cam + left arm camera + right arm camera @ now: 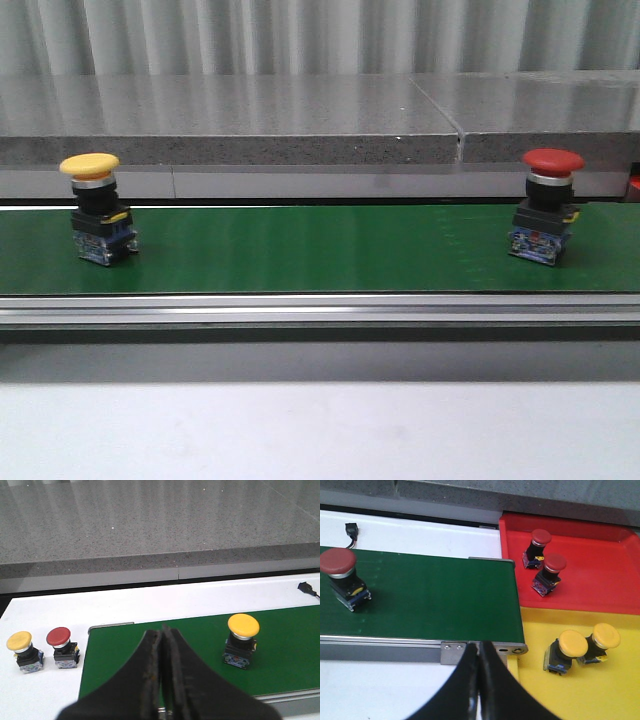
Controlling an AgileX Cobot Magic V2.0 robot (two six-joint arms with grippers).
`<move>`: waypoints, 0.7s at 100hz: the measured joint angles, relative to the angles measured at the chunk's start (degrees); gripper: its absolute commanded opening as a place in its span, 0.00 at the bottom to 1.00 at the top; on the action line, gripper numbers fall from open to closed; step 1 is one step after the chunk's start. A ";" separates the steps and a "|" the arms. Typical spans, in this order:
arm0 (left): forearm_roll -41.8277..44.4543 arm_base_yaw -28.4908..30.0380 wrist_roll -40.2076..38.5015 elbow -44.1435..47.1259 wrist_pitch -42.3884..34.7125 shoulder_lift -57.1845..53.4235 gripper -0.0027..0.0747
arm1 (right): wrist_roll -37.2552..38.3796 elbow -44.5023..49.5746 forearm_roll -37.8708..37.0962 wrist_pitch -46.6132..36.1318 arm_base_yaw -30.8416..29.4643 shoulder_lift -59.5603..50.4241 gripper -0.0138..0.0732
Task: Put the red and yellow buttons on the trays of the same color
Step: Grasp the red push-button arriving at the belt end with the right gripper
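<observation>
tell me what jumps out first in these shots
Two buttons stand upright on the green belt: a yellow button toward the left end and a red button toward the right. Past the belt's right end, the red tray holds two red-capped buttons and the yellow tray beside it holds two yellow-capped ones. Both arms' fingers are shut and empty.

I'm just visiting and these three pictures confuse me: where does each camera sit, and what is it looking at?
Front view: looks forward, low, across the green conveyor belt carrying a yellow button and a red button; no robot parts show.
Left wrist view: on the left arm, over its shut left gripper, seeing the belt's end.
Right wrist view: on the right arm, over its shut right gripper, seeing the red tray and yellow tray.
Shared: the belt's buttons.
</observation>
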 measured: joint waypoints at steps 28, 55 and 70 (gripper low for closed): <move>0.00 0.00 0.00 0.00 0.00 0.00 0.01 | 0.00 0.00 2.51 0.02 0.00 0.00 0.91; 0.00 0.00 0.00 0.00 0.00 0.00 0.01 | -0.13 -0.43 3.58 -0.94 0.00 5.21 0.88; 0.00 0.00 0.00 0.00 -0.10 0.00 0.01 | -3.42 -2.71 6.73 -1.04 0.27 14.24 0.88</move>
